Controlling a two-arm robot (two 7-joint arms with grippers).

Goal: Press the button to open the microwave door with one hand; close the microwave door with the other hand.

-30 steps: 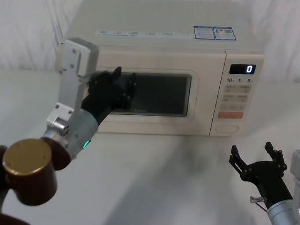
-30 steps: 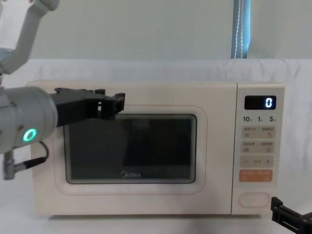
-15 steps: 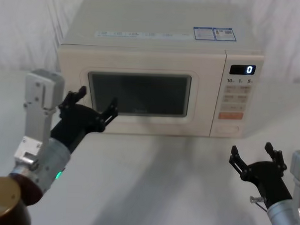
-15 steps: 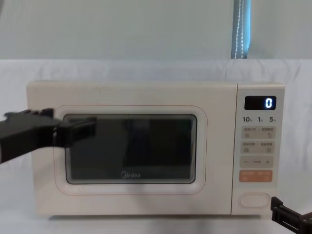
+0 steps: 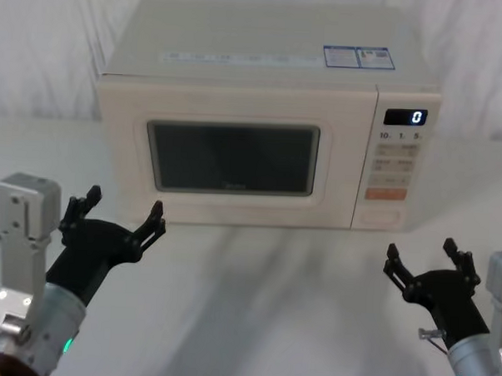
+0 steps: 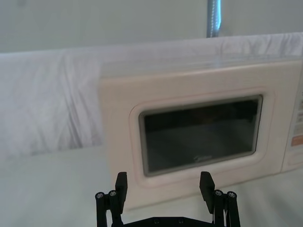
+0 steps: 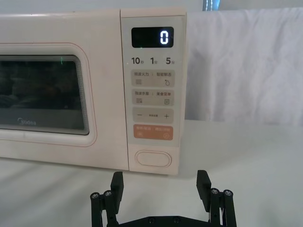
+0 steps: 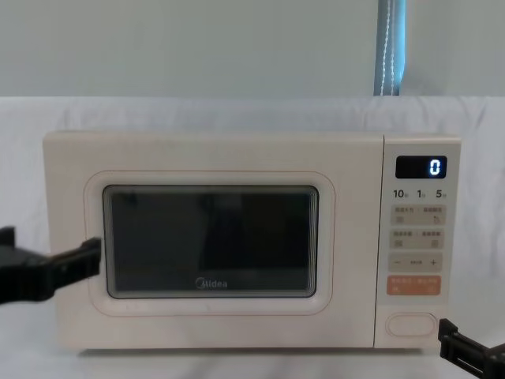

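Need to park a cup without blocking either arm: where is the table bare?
Bare table lies between the left gripper and right gripper, in front of the shut microwave door. The front corners are crowded by the arms.

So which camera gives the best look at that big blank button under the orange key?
The right wrist view: the button sits close and square-on, just above the right pincer. The chest view shows it smaller, the head view faint and from above. The left wrist view cuts it off.

Left end effector (image 5: 123,220) withdrawn from the microwave door (image 5: 236,158), now lower and nearer the robot, fingers spread, above the table (image 5: 271,305) before the microwave's (image 5: 272,89) left corner
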